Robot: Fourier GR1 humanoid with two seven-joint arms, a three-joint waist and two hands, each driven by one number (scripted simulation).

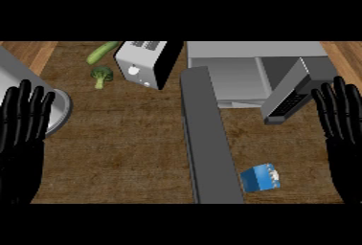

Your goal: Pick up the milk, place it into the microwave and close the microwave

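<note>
Both hands rest spread, fingers up: right hand (338,124) at the right edge, left hand (22,129) opposite. Nothing grasped yet (first step). Milk (260,178) lies on the table (134,143), near-right; microwave (240,72) stands open beyond. Next, the right hand must reach down-left.

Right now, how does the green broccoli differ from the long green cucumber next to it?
The green broccoli is short, dark green, with a bushy head on a pale stalk; the long green cucumber is smooth, lighter green and stretched out. The broccoli lies nearer the robot, the cucumber at the counter's far edge. Both lie left of the toaster.
</note>
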